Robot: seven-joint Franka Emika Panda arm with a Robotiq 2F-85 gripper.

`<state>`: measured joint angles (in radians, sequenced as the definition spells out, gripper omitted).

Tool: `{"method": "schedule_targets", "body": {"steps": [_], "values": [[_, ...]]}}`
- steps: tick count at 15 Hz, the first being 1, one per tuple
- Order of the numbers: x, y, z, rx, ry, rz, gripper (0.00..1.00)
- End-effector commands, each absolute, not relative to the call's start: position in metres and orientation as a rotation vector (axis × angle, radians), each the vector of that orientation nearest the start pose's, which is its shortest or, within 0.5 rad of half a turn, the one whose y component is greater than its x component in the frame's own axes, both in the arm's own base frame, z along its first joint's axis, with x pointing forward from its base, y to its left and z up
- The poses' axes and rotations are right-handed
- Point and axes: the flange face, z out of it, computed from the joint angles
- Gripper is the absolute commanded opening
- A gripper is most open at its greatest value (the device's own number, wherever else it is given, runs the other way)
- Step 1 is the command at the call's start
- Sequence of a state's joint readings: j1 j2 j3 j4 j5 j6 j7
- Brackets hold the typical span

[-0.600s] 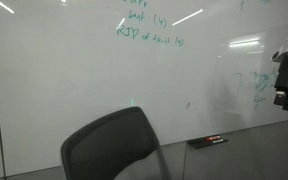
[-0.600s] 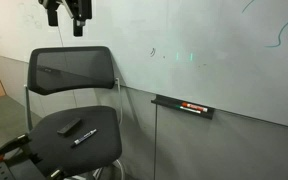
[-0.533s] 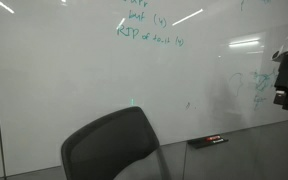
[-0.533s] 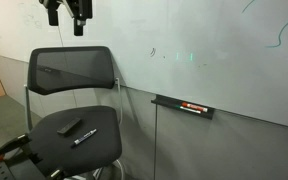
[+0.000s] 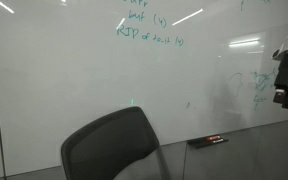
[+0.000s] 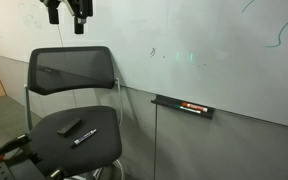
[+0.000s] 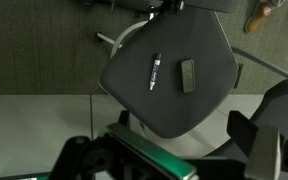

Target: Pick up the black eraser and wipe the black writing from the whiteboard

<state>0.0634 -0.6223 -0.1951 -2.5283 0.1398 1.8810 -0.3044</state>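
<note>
The whiteboard (image 5: 74, 90) (image 6: 214, 40) fills the wall in both exterior views and carries thin green handwriting (image 5: 149, 30). The black eraser (image 5: 208, 141) (image 6: 183, 106), a flat black bar, lies on the chair seat. My gripper (image 5: 287, 97) (image 6: 68, 14) hangs in the air in front of the board, above the chair. It is open and empty. In the wrist view the two fingers (image 7: 169, 150) stand wide apart over the chair seat. The eraser is in the wrist view.
A black office chair (image 6: 74, 95) (image 5: 114, 145) stands before the board. On its seat lie the black eraser (image 6: 72, 126) (image 7: 188, 75) and a marker pen (image 6: 84, 137) (image 7: 155, 71). A grey wall panel (image 6: 234, 145) runs below the ledge.
</note>
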Motion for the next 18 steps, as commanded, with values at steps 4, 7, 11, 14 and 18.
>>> {"method": "schedule_targets", "body": {"steps": [4,7,11,14,18], "values": [[0.357,-0.027,0.461,-2.871,-0.273,0.010,1.00],[0.354,0.007,0.409,-2.892,-0.316,0.063,1.00],[0.350,0.071,0.335,-2.944,-0.367,0.078,1.00],[0.355,0.122,0.279,-3.006,-0.436,0.080,1.00],[0.358,0.173,0.209,-3.028,-0.422,0.165,1.00]]}}
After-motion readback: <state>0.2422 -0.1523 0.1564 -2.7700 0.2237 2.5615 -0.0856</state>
